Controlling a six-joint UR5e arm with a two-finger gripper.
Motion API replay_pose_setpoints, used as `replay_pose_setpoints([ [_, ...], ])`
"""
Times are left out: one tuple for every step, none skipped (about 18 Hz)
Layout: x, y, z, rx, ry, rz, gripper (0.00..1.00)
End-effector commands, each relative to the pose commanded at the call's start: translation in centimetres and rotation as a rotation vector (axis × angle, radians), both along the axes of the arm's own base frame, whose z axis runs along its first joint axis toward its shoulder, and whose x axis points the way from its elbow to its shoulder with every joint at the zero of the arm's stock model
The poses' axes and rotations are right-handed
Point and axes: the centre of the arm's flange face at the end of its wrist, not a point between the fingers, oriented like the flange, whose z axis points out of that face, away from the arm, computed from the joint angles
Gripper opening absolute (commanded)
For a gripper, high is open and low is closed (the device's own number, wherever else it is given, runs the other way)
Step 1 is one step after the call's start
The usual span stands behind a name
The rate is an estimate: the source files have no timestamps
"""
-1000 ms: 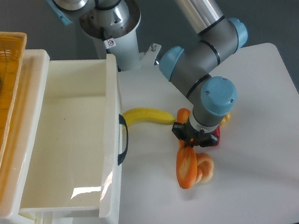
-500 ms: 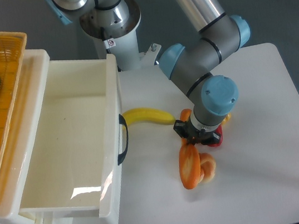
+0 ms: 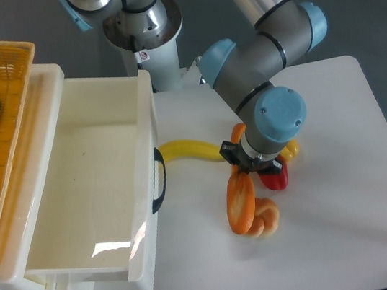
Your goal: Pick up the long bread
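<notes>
Near the desk's middle, my pincer (image 3: 245, 170) grips the long bread (image 3: 241, 204) near its middle; glossy, stiff, light, likely slippery and prone to swing.

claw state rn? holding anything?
Claw: shut on the long bread, gripping it near its middle; the lower end hangs beside the small bun.

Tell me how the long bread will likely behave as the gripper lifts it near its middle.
The long bread looks glossy and smooth, so it may slip between the fingers. The gripper sits near its middle, so the free ends could swing or droop. It keeps a straight shape, probably stiff and light.
</notes>
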Motion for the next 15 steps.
replay_pose_setpoints([
  [0.1,0.5,0.8,0.001,0.018,-0.018,0.00],
  [0.2,0.7,1.1,-0.003,0.024,-0.032,0.00],
  [0.7,0.9,1.9,0.005,0.035,-0.045,0.00],
  [0.8,0.9,2.7,0.016,0.044,-0.054,0.00],
  [0.8,1.0,3.3,0.025,0.052,-0.066,0.00],
  [0.7,1.0,3.8,0.031,0.058,-0.079,0.00],
  [0.6,1.1,3.9,0.034,0.060,-0.087,0.00],
  [0.6,1.1,4.0,0.036,0.061,-0.087,0.00],
  [0.6,1.1,3.9,0.036,0.059,-0.087,0.00],
  [0.6,1.1,3.9,0.036,0.059,-0.087,0.00],
  [0.5,1.0,4.1,0.038,0.061,-0.085,0.00],
  [0.4,0.9,4.1,0.037,0.060,-0.084,0.00],
  [0.4,0.8,4.1,0.037,0.060,-0.082,0.00],
  [0.3,0.8,4.2,0.039,0.063,-0.082,0.00],
  [0.4,0.8,4.3,0.039,0.063,-0.082,0.00],
])
